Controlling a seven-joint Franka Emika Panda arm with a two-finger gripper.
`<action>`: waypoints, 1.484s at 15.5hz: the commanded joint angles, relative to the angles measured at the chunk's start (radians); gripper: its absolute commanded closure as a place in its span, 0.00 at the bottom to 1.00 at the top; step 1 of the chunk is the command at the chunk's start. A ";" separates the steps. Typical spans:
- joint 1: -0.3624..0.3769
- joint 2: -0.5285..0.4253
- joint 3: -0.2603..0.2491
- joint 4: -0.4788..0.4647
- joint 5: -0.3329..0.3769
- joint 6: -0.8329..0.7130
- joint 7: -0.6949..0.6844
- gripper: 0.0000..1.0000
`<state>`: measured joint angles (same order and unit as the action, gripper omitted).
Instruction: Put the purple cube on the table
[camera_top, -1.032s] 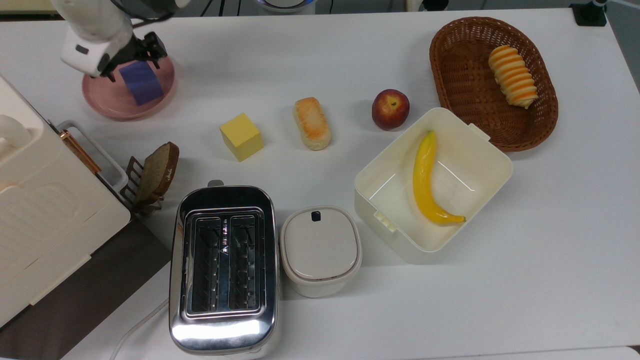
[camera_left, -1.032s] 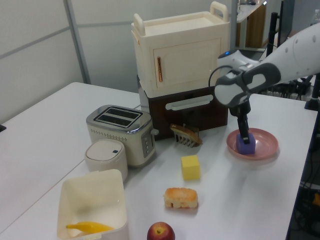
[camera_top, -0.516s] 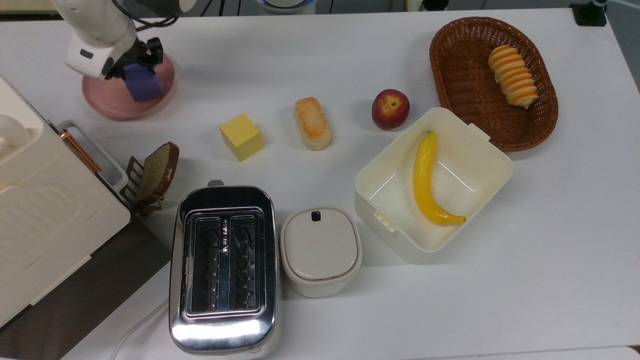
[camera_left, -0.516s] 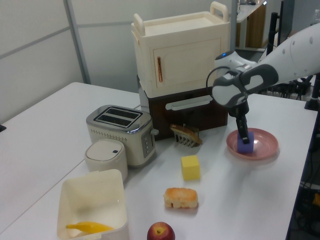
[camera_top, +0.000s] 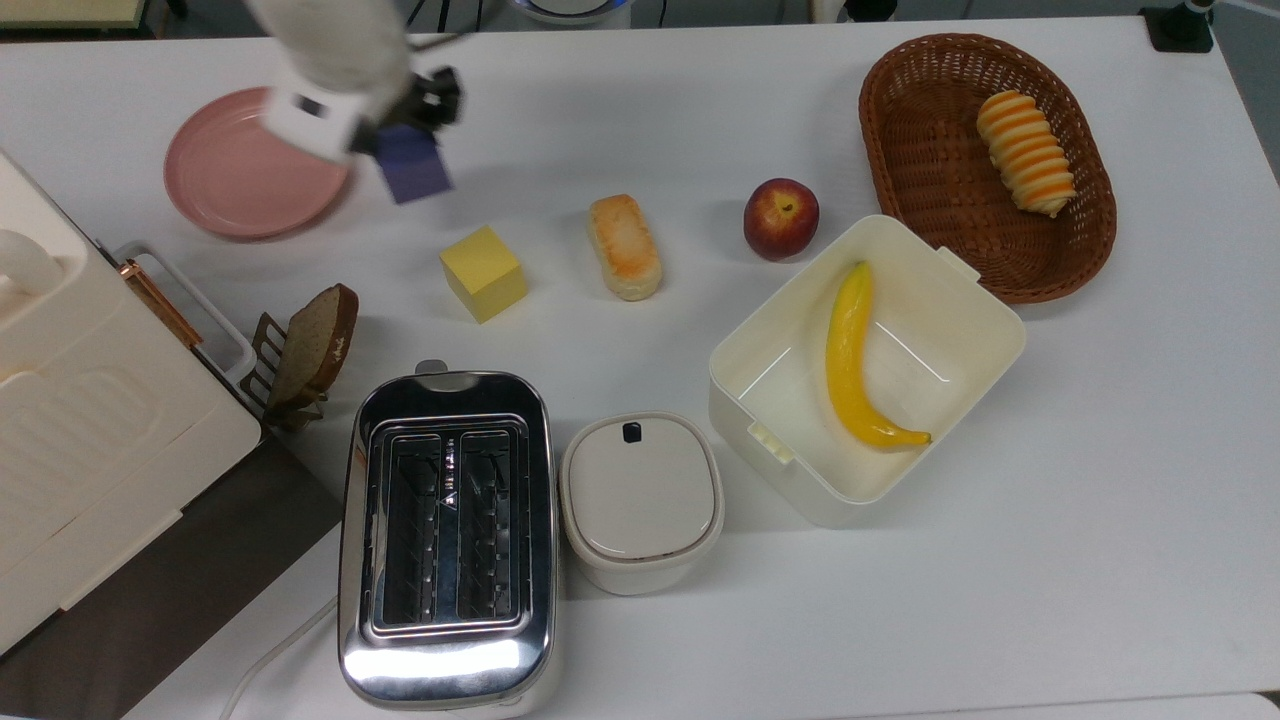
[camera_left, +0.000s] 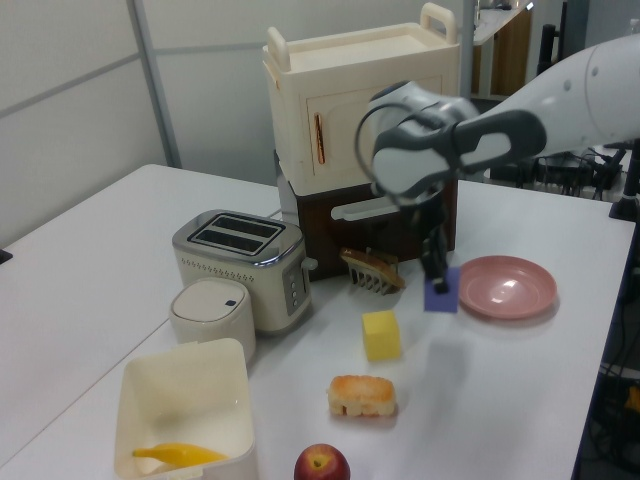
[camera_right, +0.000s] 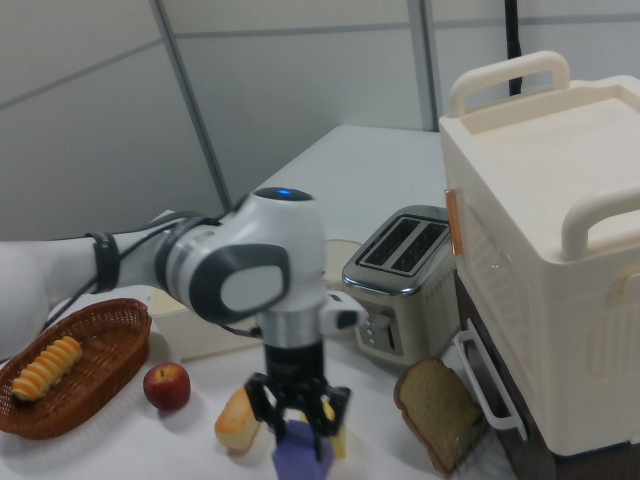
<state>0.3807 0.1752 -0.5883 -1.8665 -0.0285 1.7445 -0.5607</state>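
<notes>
My gripper (camera_top: 407, 148) is shut on the purple cube (camera_top: 412, 172) and holds it in the air above the white table (camera_top: 640, 110). In the top view the cube hangs just right of the round pink plate (camera_top: 232, 175), which holds nothing, and above-left of the yellow cube (camera_top: 483, 272). In the left view the purple cube (camera_left: 441, 294) hangs below the gripper (camera_left: 437, 276), between the pink plate (camera_left: 506, 287) and the yellow cube (camera_left: 381, 335). In the right view the gripper (camera_right: 298, 425) points straight down with the purple cube (camera_right: 300, 456) between its fingers.
A bread roll (camera_top: 624, 246) and an apple (camera_top: 781, 219) lie right of the yellow cube. A wicker basket (camera_top: 985, 165), a cream box (camera_top: 940, 330) with a banana, a toaster (camera_top: 447, 535), a lidded pot (camera_top: 641, 500), a toast rack (camera_top: 305, 350) and a cream cabinet (camera_top: 80, 420) surround the area.
The gripper has lifted the purple cube off the pink plate and carried it to the top view's right, past the plate's rim. The plate is now bare.
</notes>
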 joint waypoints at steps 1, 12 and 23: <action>0.095 0.029 -0.007 -0.014 0.007 -0.005 0.113 0.87; 0.014 0.009 0.215 0.088 -0.010 0.061 0.587 0.00; -0.331 -0.118 0.469 0.268 -0.001 -0.183 0.596 0.00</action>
<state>0.1134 0.0795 -0.1817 -1.6070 -0.0296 1.6078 0.0313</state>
